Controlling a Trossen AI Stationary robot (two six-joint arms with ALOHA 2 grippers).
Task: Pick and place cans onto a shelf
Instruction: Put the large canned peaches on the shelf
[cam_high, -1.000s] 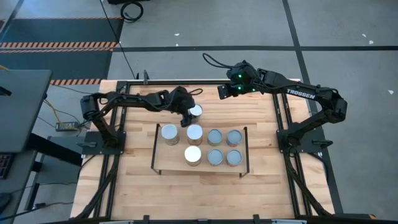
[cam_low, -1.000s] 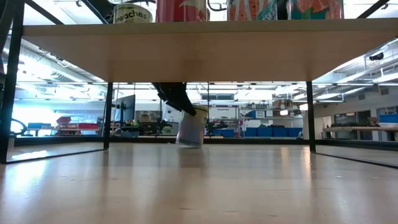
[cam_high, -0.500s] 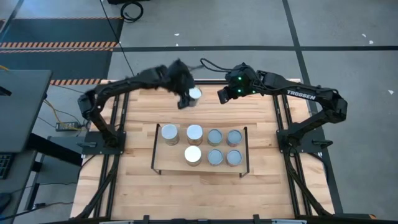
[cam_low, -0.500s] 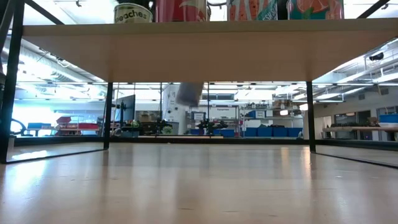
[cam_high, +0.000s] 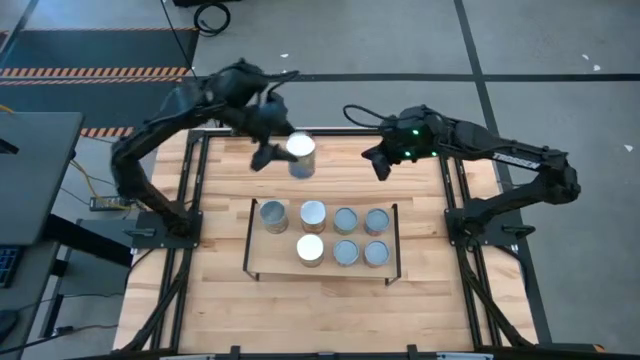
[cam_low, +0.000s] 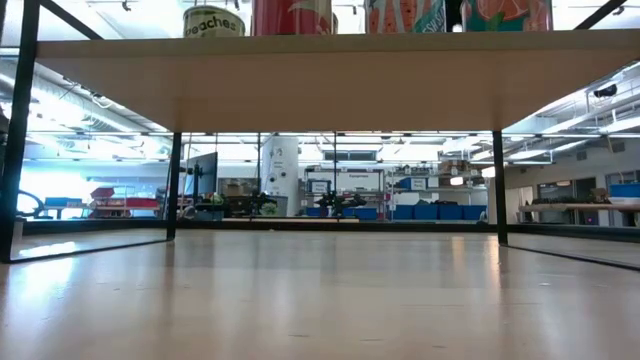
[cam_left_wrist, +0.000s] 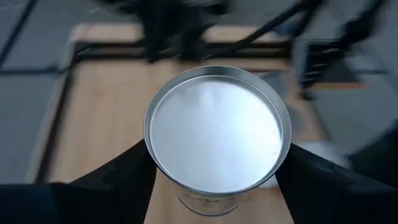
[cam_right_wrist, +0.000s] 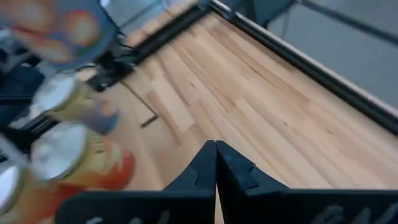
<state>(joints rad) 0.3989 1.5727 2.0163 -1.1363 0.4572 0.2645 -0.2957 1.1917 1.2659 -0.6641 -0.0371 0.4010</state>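
Seven cans stand upright on the shelf, lids up. An eighth can, pinched sidewise by the left gripper, hangs at twelve o'clock of the shelf — lifted to clear the others, likely. Right gripper — pressed together, moving at one o'clock.

A can is held between the two dark fingers of the left gripper, its round silvery lid turned toward the camera. Beyond the can, a light-wood tabletop with dark rails is seen, blurred.
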